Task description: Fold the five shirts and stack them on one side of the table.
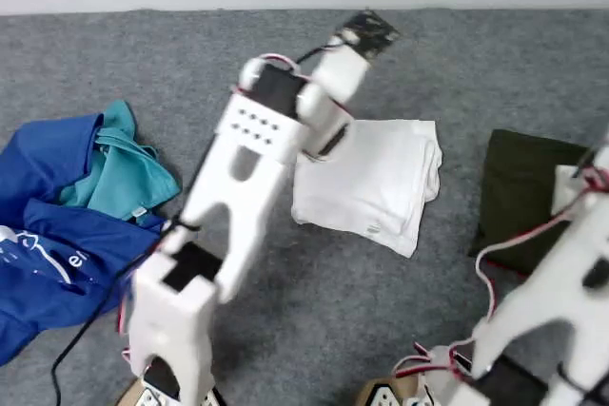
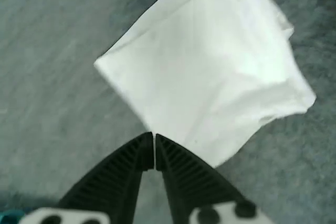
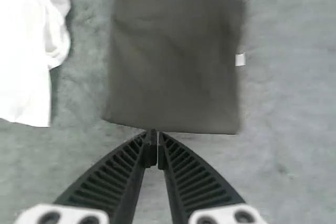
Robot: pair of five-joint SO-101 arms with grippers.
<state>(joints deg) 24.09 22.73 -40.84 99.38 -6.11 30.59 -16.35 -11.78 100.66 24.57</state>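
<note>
white shirt [image 2: 210, 66], left gripper [image 2: 155, 139] at its edge

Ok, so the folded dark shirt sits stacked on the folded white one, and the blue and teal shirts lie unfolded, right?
Not stacked: in the high view the folded dark shirt lies beside the folded white shirt, apart. The blue shirt and teal shirt do lie unfolded.

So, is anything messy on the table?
Yes. The blue shirt and teal shirt lie crumpled together, unfolded, left in the high view. The white shirt and dark shirt are folded but apart, not stacked.
</note>
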